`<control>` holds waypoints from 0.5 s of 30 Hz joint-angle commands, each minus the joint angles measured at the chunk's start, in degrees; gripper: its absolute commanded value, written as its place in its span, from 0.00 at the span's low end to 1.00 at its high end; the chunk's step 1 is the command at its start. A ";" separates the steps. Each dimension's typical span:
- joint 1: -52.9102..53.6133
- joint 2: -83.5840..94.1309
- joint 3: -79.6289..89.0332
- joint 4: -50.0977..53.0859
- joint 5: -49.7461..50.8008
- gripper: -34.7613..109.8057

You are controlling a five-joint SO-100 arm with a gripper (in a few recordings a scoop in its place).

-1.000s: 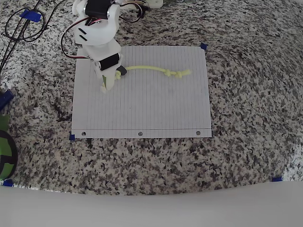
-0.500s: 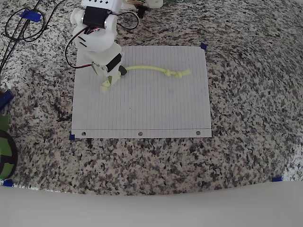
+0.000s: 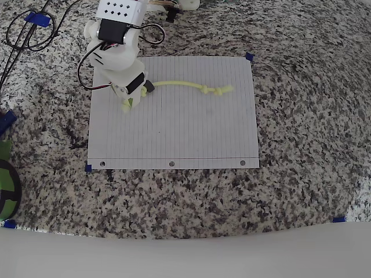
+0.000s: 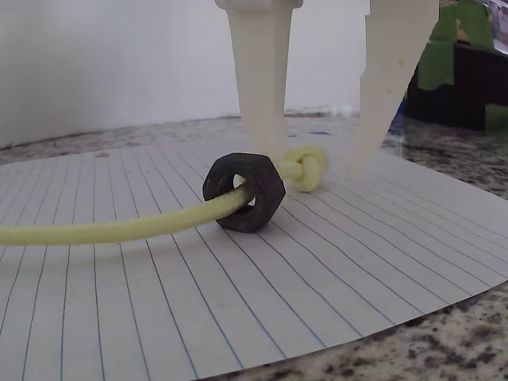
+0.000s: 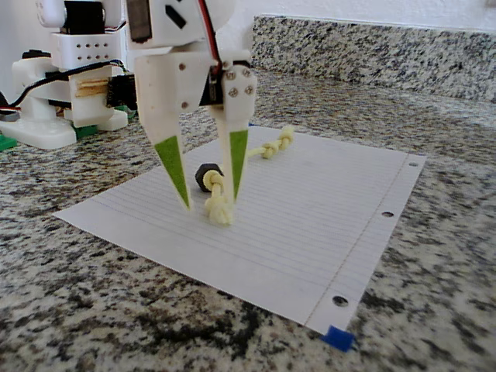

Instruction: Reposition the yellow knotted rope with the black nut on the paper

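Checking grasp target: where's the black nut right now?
In the overhead view the black hexagonal metal nut sits threaded on the pale yellow knotted rope near its left end, on the white lined paper, beside the open hand.

Speckled granite counter spreads under me, grey, black and cream. Matching granite backsplash runs behind, a plain white wall above. Even, soft daylight; faint shadows.
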State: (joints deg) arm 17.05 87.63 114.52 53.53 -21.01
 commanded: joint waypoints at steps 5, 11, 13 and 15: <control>-0.35 0.26 -1.85 -0.53 0.00 0.48; -0.18 0.00 -1.85 -0.97 -0.09 0.26; 0.00 -0.09 -1.76 -0.97 -0.18 0.24; 0.18 -0.09 -1.76 -0.97 -0.18 0.24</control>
State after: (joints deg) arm 16.79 87.19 114.52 52.91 -21.01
